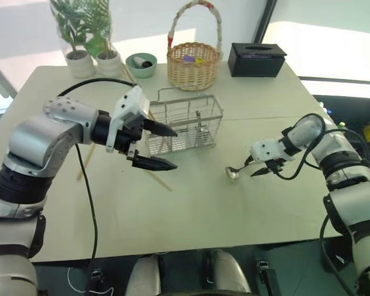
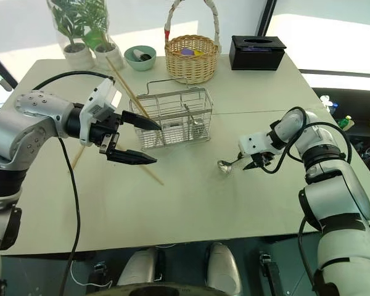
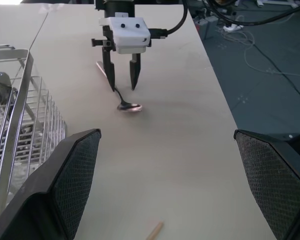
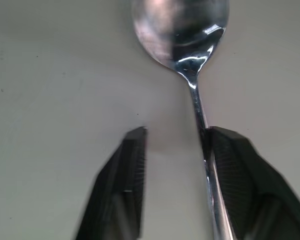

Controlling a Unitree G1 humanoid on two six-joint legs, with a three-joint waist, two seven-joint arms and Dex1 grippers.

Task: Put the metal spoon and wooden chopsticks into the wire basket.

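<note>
The metal spoon [image 1: 233,173] lies flat on the table, right of centre, bowl toward the middle. My right gripper [image 1: 259,169] points down over its handle. Its fingers [image 4: 240,170] stand apart, and the handle [image 4: 202,115] runs along the inner face of one, so it is open. The wire basket [image 1: 185,123] stands at the table's middle with a utensil upright inside. My left gripper [image 1: 172,148] hovers open just in front of it, holding nothing. Wooden chopsticks lie on the table: one [image 1: 160,180] below the left gripper, another [image 2: 78,157] under my left arm, and one [image 2: 126,86] slants behind the basket.
Along the far edge stand a round wicker basket [image 1: 193,65], a black tissue box [image 1: 256,58], a green bowl [image 1: 140,64] and two potted plants [image 1: 80,37]. A black cable [image 1: 89,203] hangs from my left arm across the table's near left.
</note>
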